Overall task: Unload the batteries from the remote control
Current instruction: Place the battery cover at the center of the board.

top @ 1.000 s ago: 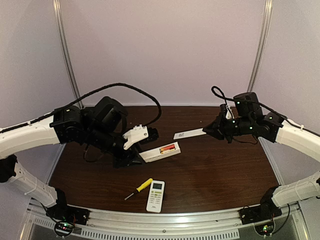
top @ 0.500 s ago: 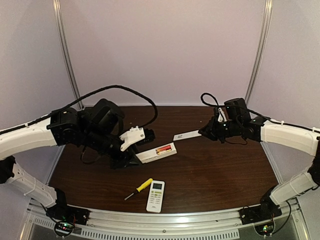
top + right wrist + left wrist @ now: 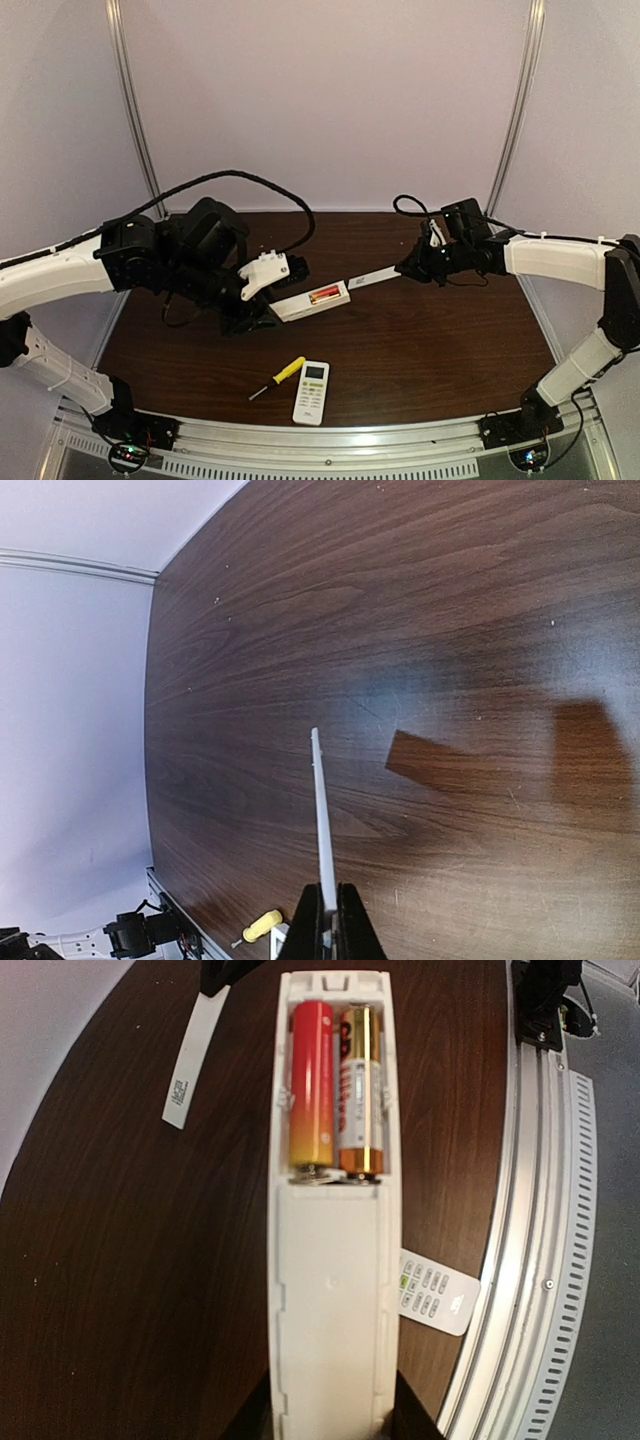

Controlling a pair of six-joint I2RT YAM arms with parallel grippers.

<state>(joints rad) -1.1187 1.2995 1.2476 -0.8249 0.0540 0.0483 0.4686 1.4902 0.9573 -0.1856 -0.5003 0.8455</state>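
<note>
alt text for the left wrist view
A white remote control, cover off, fills the frame, two gold-and-red batteries side by side in its bay. Around it: white cover upper left, second remote lower right, dark wood table.

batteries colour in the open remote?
Red and gold: the batteries show one red fading to gold, one gold with red; left wrist view.

Lab test cell: blank white walls (image 3: 330, 100), aluminium rail (image 3: 400, 433), wooden table (image 3: 450, 335)

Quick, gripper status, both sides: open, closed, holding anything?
Left gripper: shut on the long white remote control, battery bay open.
Right gripper: shut on the thin white rectangular cover, held edge-on.
</note>
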